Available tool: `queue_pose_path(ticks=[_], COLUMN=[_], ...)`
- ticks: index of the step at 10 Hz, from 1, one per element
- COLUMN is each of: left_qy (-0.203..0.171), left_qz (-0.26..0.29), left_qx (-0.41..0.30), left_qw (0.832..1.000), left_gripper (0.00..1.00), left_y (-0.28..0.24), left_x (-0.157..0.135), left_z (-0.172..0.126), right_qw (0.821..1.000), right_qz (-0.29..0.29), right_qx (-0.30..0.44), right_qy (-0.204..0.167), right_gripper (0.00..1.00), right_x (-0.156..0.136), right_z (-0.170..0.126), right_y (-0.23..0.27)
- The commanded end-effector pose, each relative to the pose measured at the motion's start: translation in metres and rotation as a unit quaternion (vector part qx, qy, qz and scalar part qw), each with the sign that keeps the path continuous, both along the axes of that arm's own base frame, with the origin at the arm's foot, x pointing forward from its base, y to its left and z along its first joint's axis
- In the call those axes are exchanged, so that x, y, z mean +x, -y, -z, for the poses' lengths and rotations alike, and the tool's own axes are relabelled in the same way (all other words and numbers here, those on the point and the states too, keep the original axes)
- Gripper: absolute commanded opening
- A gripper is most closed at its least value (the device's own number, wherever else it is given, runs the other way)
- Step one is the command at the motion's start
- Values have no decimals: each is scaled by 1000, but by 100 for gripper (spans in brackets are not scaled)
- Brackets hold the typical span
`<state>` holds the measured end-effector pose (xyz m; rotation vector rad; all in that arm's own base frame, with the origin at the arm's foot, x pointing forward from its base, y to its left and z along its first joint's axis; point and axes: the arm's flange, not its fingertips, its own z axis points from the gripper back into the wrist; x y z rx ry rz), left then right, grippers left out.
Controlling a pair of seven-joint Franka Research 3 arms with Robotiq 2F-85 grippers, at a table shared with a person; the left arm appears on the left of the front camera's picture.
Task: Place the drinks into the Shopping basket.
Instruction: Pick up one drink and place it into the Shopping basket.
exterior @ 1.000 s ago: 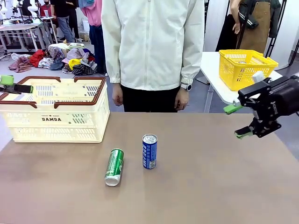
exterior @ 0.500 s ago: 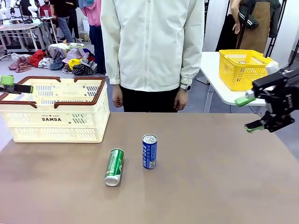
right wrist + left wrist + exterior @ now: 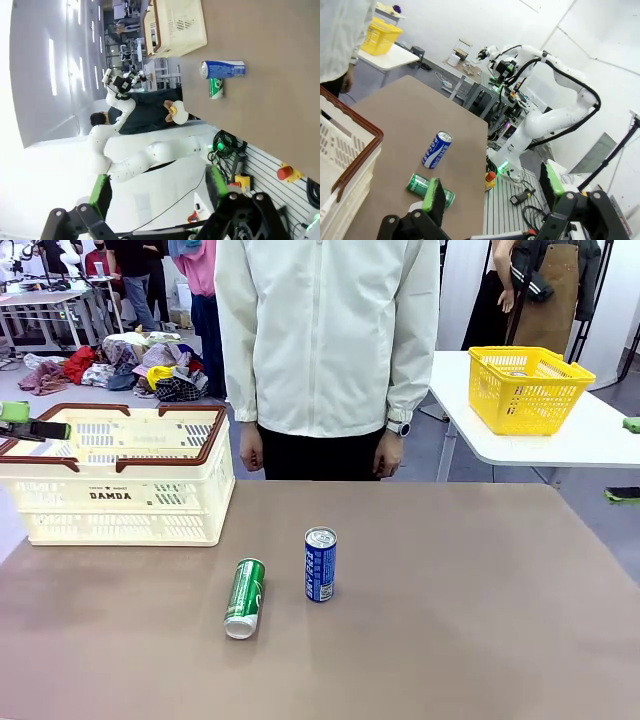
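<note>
A green can [image 3: 245,597] lies on its side on the brown table, and a blue can [image 3: 320,564] stands upright just right of it. The cream Shopping basket [image 3: 115,475] with its red-brown rim stands at the table's far left. My left gripper [image 3: 20,420] hangs open over the basket's left rim. At the picture's right edge my right gripper [image 3: 628,460] is open, well off from the cans. The left wrist view has its open gripper [image 3: 492,187] in view with the green can [image 3: 427,186], blue can [image 3: 437,149] and basket rim [image 3: 350,160]. In the right wrist view the open gripper [image 3: 157,187] faces both cans [image 3: 223,69] from afar.
A person in a white jacket [image 3: 325,335] stands at the table's far edge, hands down at the sides. A smaller yellow mesh basket [image 3: 525,385] sits on a white side table at the back right.
My right arm has drawn back to the right, from over the table's right side to the picture's edge. The left gripper and both cans have stayed put.
</note>
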<state>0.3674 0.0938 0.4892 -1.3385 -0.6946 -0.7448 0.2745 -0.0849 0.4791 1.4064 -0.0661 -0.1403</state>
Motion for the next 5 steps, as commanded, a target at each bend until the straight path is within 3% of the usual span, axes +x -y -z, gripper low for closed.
queue_pose_path(ticks=[1, 2, 4, 5], left_qy=[2, 0, -51, -53], left_qz=[0, 0, -49, -24], left_qx=[1, 0, 166, 238], left_qw=[1000, 1000, 984, 970], left_gripper=[100, 100, 100, 100], left_y=[-1, 0, 53, 104], left_x=[-1, 0, 8, 18], left_z=[-2, 0, -22, -25], right_qw=[999, 999, 999, 999], right_qz=[-5, -5, -5, -5], right_qx=[-31, -31, -31, -31], right_qy=[-7, -7, -7, -7], right_gripper=[100, 100, 100, 100], right_x=[0, 0, 0, 0], right_z=[-8, -8, -8, -8], right_y=[-10, -10, -10, -10])
